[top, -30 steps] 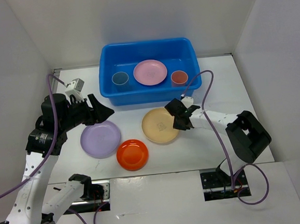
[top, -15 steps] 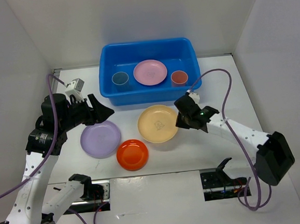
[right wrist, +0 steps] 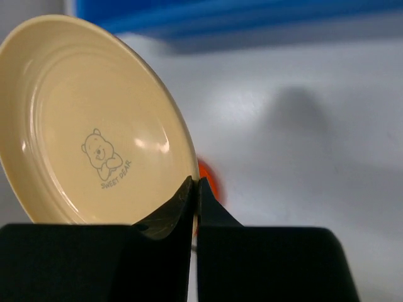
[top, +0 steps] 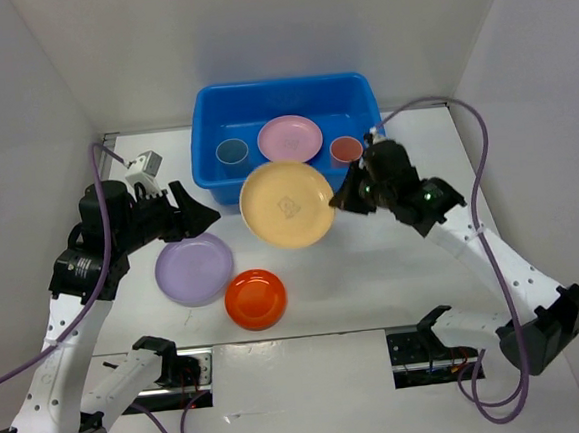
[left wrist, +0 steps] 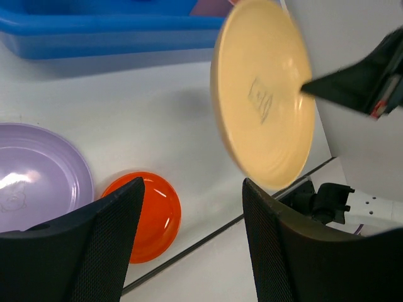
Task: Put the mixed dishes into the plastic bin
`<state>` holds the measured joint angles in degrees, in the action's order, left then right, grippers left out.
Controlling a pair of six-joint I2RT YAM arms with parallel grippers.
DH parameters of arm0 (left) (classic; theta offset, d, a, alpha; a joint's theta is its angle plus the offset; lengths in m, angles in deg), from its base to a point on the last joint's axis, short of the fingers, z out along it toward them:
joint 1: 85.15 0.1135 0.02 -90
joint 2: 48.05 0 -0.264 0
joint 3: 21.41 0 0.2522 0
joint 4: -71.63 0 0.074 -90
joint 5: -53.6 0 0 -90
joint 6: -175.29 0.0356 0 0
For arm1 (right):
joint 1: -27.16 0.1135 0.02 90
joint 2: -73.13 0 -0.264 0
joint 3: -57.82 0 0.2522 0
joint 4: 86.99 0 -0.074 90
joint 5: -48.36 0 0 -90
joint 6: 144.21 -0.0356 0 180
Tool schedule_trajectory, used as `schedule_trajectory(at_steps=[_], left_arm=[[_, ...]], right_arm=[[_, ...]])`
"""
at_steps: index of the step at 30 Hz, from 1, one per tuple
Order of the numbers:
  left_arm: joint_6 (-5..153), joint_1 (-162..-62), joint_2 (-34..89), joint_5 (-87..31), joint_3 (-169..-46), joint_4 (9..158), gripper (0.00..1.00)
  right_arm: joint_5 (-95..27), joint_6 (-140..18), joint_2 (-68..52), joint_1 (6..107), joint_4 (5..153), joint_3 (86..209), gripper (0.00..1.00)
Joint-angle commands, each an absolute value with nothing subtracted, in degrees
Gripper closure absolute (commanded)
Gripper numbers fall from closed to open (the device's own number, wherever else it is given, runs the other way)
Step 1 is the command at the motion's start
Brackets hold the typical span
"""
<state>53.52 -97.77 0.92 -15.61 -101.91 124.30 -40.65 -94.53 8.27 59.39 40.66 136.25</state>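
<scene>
My right gripper [top: 340, 200] is shut on the rim of the tan-yellow plate [top: 287, 205] and holds it in the air, tilted, in front of the blue plastic bin [top: 282, 100]; the plate also shows in the right wrist view [right wrist: 94, 119] and the left wrist view [left wrist: 263, 94]. The bin holds the light-blue cup [top: 231, 154], the pink plate [top: 289, 139] and the salmon-pink cup [top: 346, 151]. The lavender plate [top: 193, 268] and the orange plate [top: 255, 298] lie on the table. My left gripper [top: 201, 213] is open and empty, above the lavender plate's far edge.
White walls close in the table on the left, back and right. The arm bases and two black slots run along the near edge [top: 300, 346]. Purple cables [top: 471, 162] trail from both arms.
My right gripper has lifted the tan-yellow plate off the table and carried it up and toward the bin, tilting it. The left arm has not moved.
</scene>
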Motion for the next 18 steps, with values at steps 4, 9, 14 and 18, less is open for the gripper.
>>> schedule_trajectory(at_steps=[4,9,14,18], left_arm=[[53.3,-98.0,0.1,-16.4,-107.6,122.7,0.29],[54.4,-98.0,1.3,-16.4,-109.8,125.1,0.29],[55.7,-98.0,2.0,-17.5,-109.6,125.6,0.29],[56.2,-98.0,2.2,-17.5,-108.9,125.0,0.29]], right_arm=[[-32.0,-88.8,-7.9,49.9,48.3,160.5,1.00],[-31.4,-88.3,-25.4,47.2,48.3,179.5,1.00],[-29.9,-88.9,-43.5,44.7,45.1,197.5,1.00],[-30.5,-89.5,-56.9,44.1,36.8,215.8,1.00]])
